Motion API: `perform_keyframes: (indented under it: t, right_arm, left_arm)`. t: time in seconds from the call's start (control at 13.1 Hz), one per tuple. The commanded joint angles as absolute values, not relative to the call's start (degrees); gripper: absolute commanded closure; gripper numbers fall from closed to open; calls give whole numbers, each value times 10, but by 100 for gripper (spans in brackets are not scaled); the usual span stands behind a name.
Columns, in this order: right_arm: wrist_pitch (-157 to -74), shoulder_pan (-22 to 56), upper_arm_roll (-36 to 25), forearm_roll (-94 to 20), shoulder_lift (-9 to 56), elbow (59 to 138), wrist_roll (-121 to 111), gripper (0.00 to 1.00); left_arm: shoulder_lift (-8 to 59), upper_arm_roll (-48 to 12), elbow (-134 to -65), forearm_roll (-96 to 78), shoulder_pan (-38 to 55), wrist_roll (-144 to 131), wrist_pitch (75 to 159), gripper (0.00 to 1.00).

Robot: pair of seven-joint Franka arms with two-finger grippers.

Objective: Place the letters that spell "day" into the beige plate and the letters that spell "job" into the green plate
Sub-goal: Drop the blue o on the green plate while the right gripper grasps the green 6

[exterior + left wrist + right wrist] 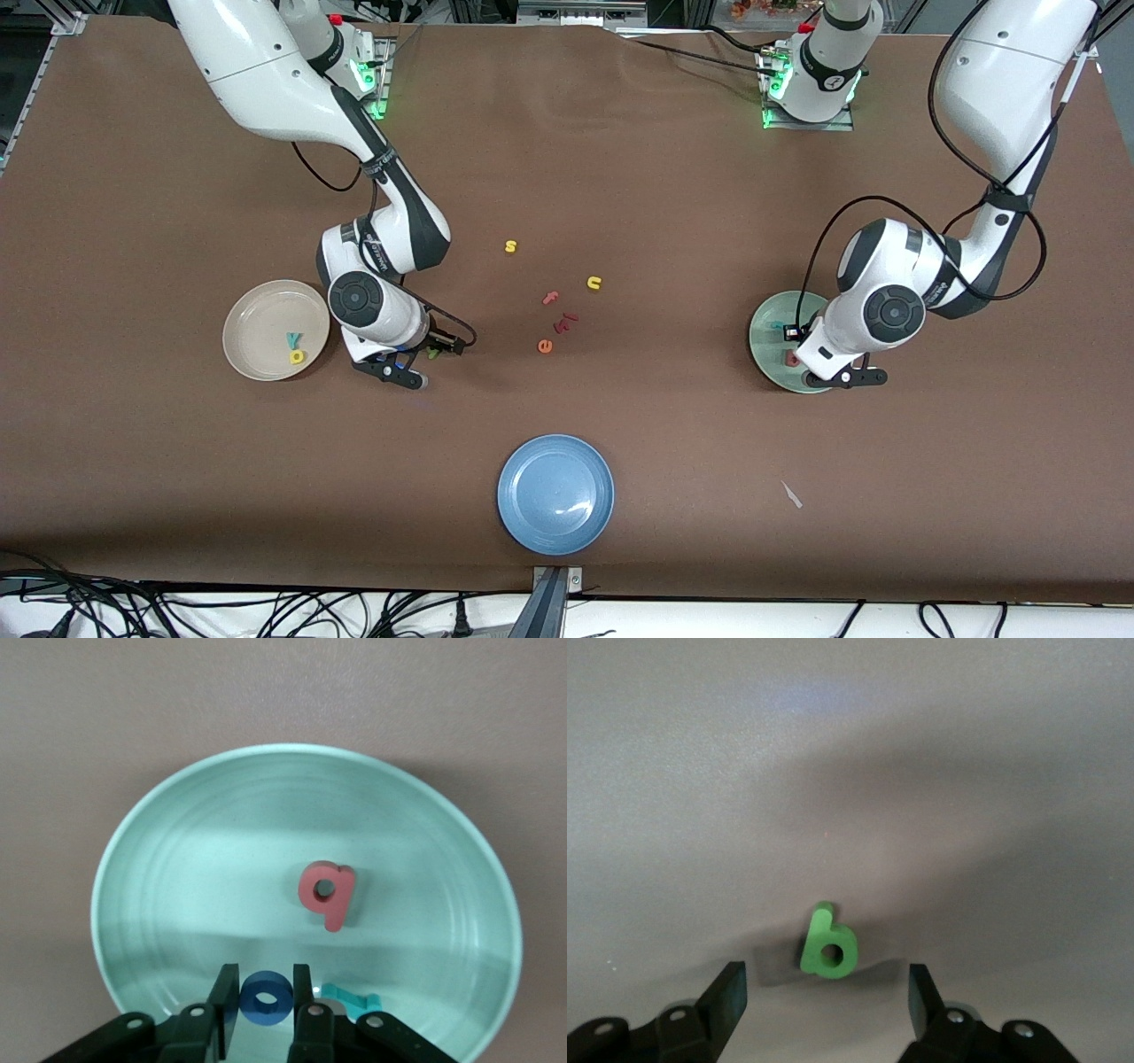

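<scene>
The "day" step is being worked at the centre-left of the front view. The right gripper (409, 361) is being held low over the desk (673, 195), just beside the beige plate (257, 350), with its jaws spread wide on either side of the green letter (828, 943). In the right wrist view this letter is seen lying flat on the desk between the fingers (725, 997), touched by neither. The teal letter (293, 338) and the yellow letter (297, 356) are already lying in the beige plate, so the green letter is judged to be the last of that word.

At the centre-right of the front view the left gripper (849, 376) is being held over the green plate (769, 354). In the left wrist view the blue ring (266, 997) is seen between narrowly set fingers (227, 997); whether it is being gripped or has just been let go cannot be told. The red letter (326, 893) and the teal hook (358, 1002) are lying in the same plate.

Remaining letters are scattered mid-frame, and a blue plate (555, 494) is sitting at lower centre.

Next move, as judged: the right jaws are to be closed squarely on the green letter, which is then to be lifted and carried over the beige plate's rim.
</scene>
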State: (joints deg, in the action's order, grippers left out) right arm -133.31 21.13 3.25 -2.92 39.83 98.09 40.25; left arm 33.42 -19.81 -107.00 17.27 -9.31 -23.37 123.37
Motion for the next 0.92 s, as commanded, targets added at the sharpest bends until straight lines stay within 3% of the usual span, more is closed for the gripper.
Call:
perform_keyframes:
  t: [0.0, 0.23, 0.38, 0.61, 0.84]
  right_arm:
    - [-1338, 214, 30, -40, 412, 965, 403, 28]
    - [-1340, 211, 29, -40, 412, 966, 396, 35]
    - [-1341, 210, 29, -40, 412, 967, 396, 48]
    - [-1342, 210, 29, -40, 413, 967, 399, 69]
    - [-1342, 211, 29, -40, 415, 967, 402, 80]
  left_arm:
    - [324, -207, -1070, 189, -99, -229, 1231, 0]
    - [281, -212, -1068, 181, -95, -231, 1205, 0]
    - [250, -230, -1047, 168, -98, -233, 1180, 0]
    - [246, -236, -922, 134, -89, -232, 1052, 0]
    - [243, -241, -840, 133, -78, -231, 976, 0]
